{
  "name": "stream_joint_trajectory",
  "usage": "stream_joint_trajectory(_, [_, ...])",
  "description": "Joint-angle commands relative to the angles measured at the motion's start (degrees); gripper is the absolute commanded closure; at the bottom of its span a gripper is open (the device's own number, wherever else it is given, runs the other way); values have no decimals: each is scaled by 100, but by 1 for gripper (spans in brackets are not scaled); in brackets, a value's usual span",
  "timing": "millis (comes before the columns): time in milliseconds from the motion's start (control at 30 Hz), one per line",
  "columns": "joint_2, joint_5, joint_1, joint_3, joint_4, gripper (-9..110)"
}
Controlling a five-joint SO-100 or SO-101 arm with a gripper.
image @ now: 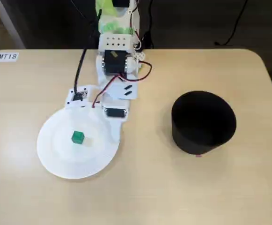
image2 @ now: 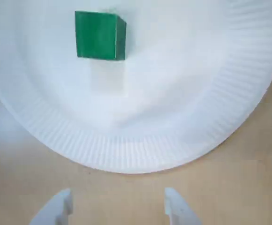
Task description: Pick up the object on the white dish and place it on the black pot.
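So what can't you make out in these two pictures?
- Inside of the matte black cylindrical pot: fixed view, too dark to see any contents.
- The hand: wrist view, only two white fingertips show, the rest cut off by the bottom edge.
- Round white paper plate: wrist view, top cropped.
- Small green cube: underside hidden.

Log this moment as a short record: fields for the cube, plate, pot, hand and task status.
cube: green cube lying on the plate, near its centre in the fixed view, not held
plate: white paper plate with ribbed rim, flat on the table
pot: black pot, upright, right of the plate, apart from it
hand: hand open, fingertips over bare table just short of the plate rim in the wrist view
status: cube not yet grasped
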Motion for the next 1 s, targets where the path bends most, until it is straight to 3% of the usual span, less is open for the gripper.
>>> stream_joint_trajectory(0, [246,-97,308,-272,-88,75])
stream_joint_trajectory(967, [-914,-563,1573,-1213,141,72])
